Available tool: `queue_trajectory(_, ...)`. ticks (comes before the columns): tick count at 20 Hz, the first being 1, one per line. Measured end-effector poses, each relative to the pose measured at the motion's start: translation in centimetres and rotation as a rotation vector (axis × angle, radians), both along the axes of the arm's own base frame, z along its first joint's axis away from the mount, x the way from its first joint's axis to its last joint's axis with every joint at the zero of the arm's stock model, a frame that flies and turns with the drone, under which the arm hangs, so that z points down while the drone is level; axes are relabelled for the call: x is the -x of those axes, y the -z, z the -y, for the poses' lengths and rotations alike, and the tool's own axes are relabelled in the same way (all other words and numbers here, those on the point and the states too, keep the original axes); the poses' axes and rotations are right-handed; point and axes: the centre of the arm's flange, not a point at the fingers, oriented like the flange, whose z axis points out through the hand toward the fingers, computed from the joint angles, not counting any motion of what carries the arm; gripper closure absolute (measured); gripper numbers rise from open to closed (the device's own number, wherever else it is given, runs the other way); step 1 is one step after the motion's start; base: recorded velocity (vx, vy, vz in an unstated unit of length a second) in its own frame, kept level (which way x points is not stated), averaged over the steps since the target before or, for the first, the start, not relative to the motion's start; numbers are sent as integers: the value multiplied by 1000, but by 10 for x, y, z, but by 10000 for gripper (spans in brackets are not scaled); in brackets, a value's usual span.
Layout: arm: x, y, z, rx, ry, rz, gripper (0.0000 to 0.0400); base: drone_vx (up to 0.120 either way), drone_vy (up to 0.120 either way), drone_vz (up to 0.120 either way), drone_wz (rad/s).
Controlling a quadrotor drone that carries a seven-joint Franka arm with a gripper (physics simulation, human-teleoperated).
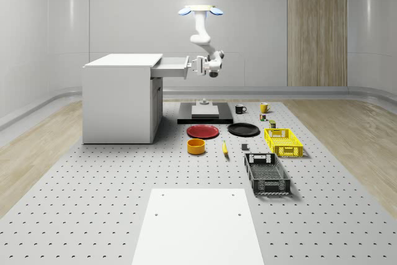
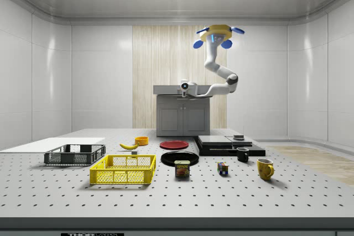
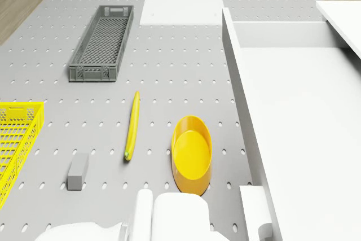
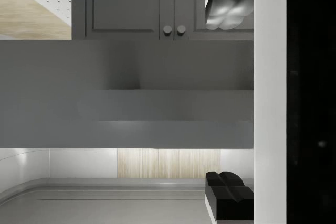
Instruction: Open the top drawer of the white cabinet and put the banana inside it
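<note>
The drone [image 1: 201, 10] is hovering high above the perforated table, beside the white cabinet [image 1: 121, 100], with the arm reaching down and across so that the gripper [image 1: 197, 65] is sitting right at the front face of the top drawer [image 1: 172, 66], which is standing pulled partway out of the cabinet. Whether the fingers are clamped on the drawer's front or standing apart cannot be told from these views, since they are lying hard against the drawer edge. With the drawer already out, the coming move is turning on the banana [image 3: 132, 125], and that is lying well below the fingers, down on the table and out away from the cabinet front. Its long axis is running roughly parallel to the drawer's front face, so the fingers would likely need to close across its narrow width. Just beside it, on the cabinet side, a yellow bowl [image 3: 192, 153] is sitting close enough to crowd a descent. On the banana's other side a small grey block [image 3: 78, 170] is lying near, with the yellow basket [image 3: 14, 142] beyond and the grey crate [image 3: 102, 42] well apart. The open drawer itself is standing off to the side of the banana, not over it, so the path down onto the banana is clear of it.
</note>
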Motion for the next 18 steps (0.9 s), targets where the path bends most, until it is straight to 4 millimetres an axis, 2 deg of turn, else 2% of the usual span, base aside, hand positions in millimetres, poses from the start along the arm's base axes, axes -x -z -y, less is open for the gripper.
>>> queue_trajectory(18, 0, 0, 0, 0, 0, 0, 0, 120, 120, 0, 0)
